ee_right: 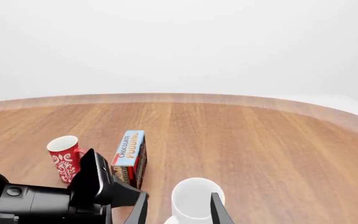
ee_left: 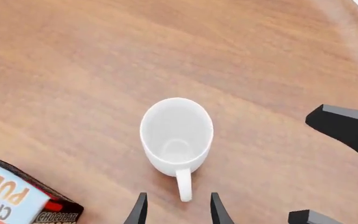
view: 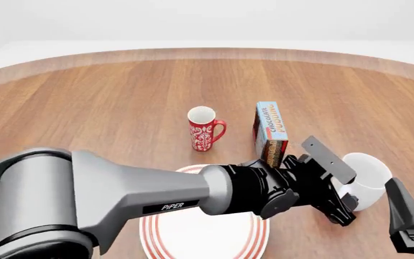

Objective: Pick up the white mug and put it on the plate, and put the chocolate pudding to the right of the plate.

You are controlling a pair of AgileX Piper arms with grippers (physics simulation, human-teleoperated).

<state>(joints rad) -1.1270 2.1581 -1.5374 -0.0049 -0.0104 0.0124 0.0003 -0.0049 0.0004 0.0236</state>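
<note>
We see the left claw [ee_left: 177, 210] open beside the white mug's [view: 365, 183] handle; the right claw [ee_right: 177, 210] is open too, near it.

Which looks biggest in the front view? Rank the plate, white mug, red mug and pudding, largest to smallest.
1. Plate, though partly hidden by the arm.
2. White mug.
3. Pudding.
4. Red mug.

White mug [ee_left: 176, 136] upright on wooden table [ee_left: 104, 60], handle pointing at parted left gripper [ee_left: 176, 211] fingertips. Chocolate pudding [ee_left: 17, 196] carton near. Right gripper [ee_left: 347, 130] fingers beside.
</note>
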